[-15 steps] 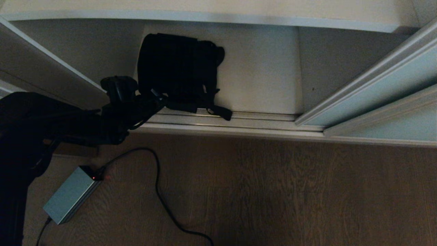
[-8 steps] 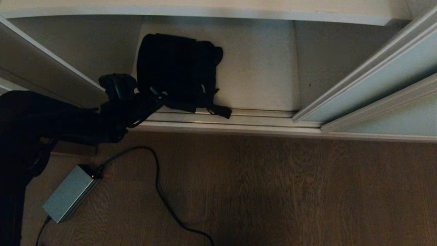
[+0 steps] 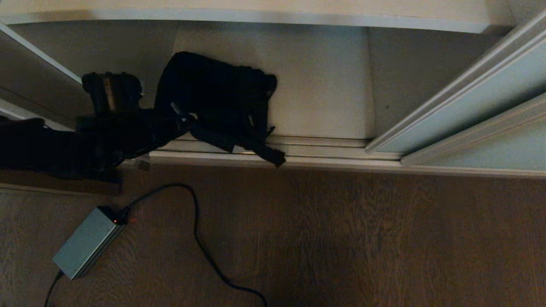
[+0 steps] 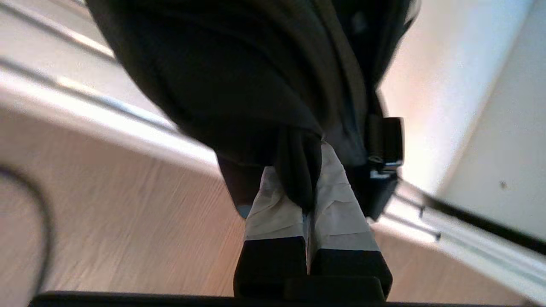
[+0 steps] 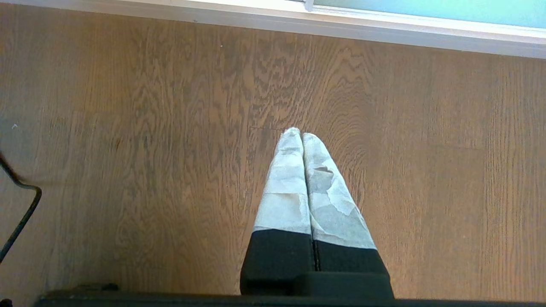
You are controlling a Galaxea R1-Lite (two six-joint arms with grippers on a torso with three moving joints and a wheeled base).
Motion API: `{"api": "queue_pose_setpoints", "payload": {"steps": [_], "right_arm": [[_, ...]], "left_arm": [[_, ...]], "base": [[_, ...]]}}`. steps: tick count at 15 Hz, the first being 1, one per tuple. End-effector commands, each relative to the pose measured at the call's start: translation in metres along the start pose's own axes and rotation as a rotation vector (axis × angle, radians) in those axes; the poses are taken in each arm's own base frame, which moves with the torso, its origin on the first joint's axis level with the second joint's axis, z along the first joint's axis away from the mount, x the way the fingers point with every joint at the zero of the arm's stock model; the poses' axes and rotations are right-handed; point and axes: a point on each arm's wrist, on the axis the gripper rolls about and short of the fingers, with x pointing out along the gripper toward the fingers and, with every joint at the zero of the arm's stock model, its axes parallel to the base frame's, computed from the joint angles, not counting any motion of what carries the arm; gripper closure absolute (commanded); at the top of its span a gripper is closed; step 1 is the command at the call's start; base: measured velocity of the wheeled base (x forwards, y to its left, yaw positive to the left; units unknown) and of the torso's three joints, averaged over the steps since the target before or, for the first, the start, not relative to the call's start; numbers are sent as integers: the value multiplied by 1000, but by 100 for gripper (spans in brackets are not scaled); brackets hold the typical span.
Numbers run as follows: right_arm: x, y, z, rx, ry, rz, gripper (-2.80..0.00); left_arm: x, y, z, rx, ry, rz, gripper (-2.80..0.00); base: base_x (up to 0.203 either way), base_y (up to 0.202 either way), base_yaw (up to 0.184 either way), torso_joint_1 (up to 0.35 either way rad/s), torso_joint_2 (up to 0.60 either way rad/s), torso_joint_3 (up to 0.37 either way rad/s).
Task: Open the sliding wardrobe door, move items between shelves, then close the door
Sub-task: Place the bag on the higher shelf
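While the sliding wardrobe door (image 3: 477,102) stands slid aside at 3 o'clock in the head view, the left gripper (image 4: 303,187) pinches a fold of the black bag (image 3: 217,98) between its taped fingers (image 4: 277,204). This bag sits at 11 o'clock, over the front of the lower shelf (image 3: 320,85), one strap (image 3: 264,151) draped across the floor track (image 3: 324,149). Above the wooden floor (image 5: 128,128), the right gripper (image 5: 298,134) points down, fingers pressed together, holding nothing. At 8 o'clock lies a grey box (image 3: 85,243) with its cable (image 3: 200,247).

no text, label or number can be read anywhere.
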Motion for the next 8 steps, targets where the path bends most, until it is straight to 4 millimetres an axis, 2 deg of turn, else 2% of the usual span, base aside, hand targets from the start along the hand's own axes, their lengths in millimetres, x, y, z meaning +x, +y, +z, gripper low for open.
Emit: {"api": "queue_pose_setpoints", "payload": {"steps": [1,5,8], "right_arm": [[0,0,0,0,-2,2,0],[0,0,0,0,-3,1,0],[0,0,0,0,-2,1,0]], "left_arm": [[-59,-27,21,19,-45,-30,0],[-132,-45,27,61,-16,-6,0],[-183,-49,21,60,50,36,0]], "base": [[0,0,0,0,0,0],[0,0,0,0,0,0],[0,0,0,0,0,0]]}}
